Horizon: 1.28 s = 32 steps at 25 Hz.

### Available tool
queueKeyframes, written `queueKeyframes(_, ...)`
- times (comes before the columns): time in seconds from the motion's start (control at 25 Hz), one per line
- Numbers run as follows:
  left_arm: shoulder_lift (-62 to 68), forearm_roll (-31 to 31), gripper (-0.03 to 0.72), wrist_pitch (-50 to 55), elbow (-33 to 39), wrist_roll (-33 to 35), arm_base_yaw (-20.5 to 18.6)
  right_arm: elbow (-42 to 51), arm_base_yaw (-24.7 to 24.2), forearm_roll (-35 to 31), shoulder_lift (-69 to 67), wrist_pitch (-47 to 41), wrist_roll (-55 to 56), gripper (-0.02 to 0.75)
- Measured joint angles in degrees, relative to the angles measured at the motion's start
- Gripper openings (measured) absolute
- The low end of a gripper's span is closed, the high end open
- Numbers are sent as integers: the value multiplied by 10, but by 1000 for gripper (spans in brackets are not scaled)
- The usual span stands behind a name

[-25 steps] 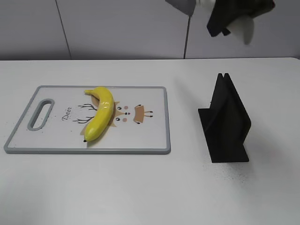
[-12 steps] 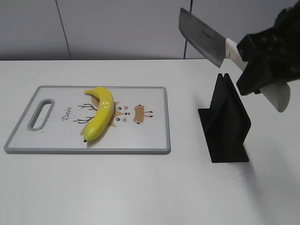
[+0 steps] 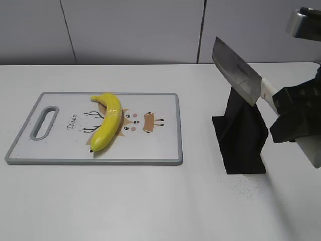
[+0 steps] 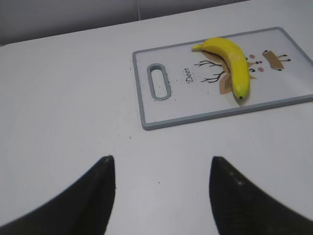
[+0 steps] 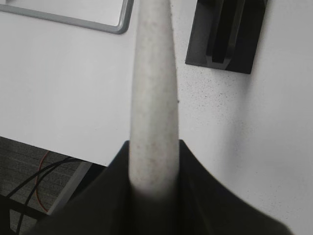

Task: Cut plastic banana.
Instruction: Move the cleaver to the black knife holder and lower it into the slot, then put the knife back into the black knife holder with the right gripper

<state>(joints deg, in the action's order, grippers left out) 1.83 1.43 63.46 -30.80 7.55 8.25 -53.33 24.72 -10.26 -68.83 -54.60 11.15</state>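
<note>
- We are seeing the plastic banana (image 3: 107, 122) lying on the cutting board (image 3: 160, 140) at the bench's (image 3: 150, 201) left, its long axis running from the far edge toward the near-left.
- We are holding a cleaver (image 3: 236, 78) in our right gripper (image 3: 293, 118), which is clamped on the pale handle above the black knife stand (image 3: 242, 131), well to the banana's right.
- We are judging that the blade needs to travel down into the knife stand.
- Our left gripper (image 4: 161, 191) is hovering spread wide and empty, off the board's handle end.
</note>
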Motion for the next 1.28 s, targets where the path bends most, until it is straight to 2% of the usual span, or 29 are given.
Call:
queueKeyframes(0.12,-5,0,585,-11,5,0,0,16,0,10,16,4,22,181)
queueKeyframes(0.32,-5,0,585,-35,20,0,0,26,0,64,26,13,78,181)
queueKeyframes(1.0,-5,0,584,-39,21,0,-1,27,0,98,-78,103,140,181)
queueKeyframes(1.28,-5,0,584,-39,21,0,-46,27,0,119,-90,126,159,181)
